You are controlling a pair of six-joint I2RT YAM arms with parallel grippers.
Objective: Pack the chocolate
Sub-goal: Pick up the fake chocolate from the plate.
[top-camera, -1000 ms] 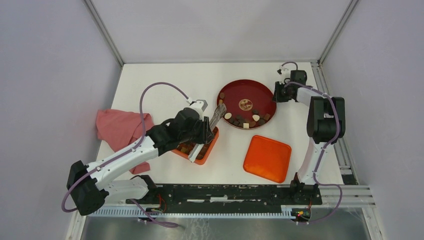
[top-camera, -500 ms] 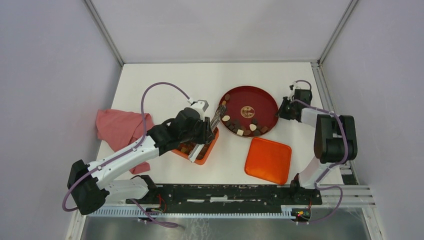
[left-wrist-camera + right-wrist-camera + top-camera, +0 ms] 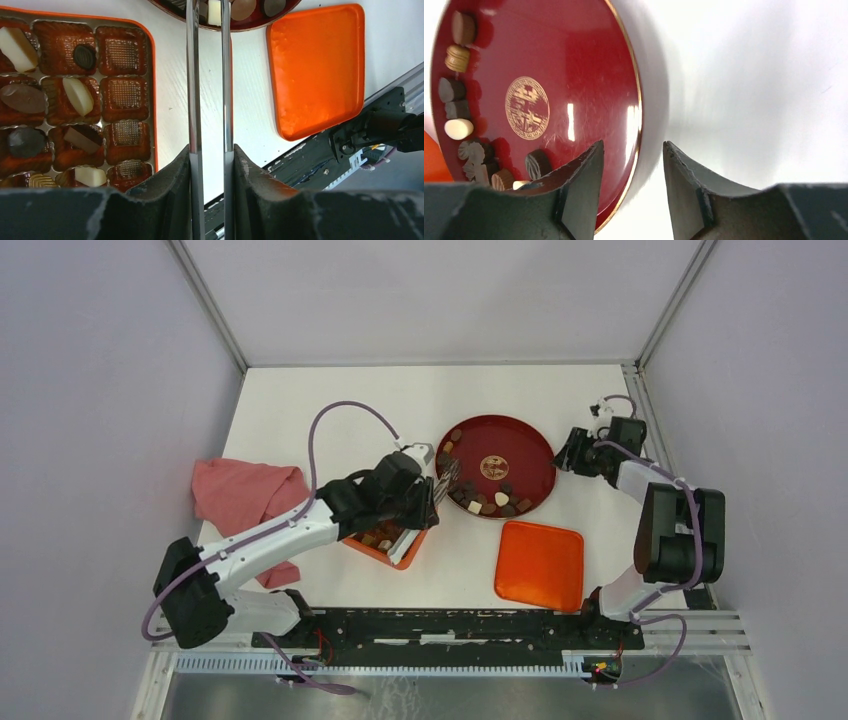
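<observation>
Several chocolate pieces (image 3: 487,502) lie along the near rim of the round dark-red plate (image 3: 512,443); they also show in the right wrist view (image 3: 458,128). More chocolate (image 3: 77,95) fills cells of the orange compartmented box (image 3: 377,546). My left gripper (image 3: 425,502) is shut on metal tongs (image 3: 193,75), whose tips reach over the plate's near-left edge (image 3: 240,25). The tong arms stand slightly apart. My right gripper (image 3: 633,147) is open astride the plate's gold right rim (image 3: 638,115), one jaw over the plate, the other over the table.
An orange lid (image 3: 540,565) lies upside down, near and right of the plate; it shows too in the left wrist view (image 3: 320,65). A pink cloth (image 3: 245,495) is bunched at the table's left edge. The black base rail (image 3: 450,625) runs along the near side.
The plate has shifted nearer, drawn by my right gripper, which has now opened off its rim. My left arm has moved slightly right, keeping the tongs' tips over the plate's near-left edge.
</observation>
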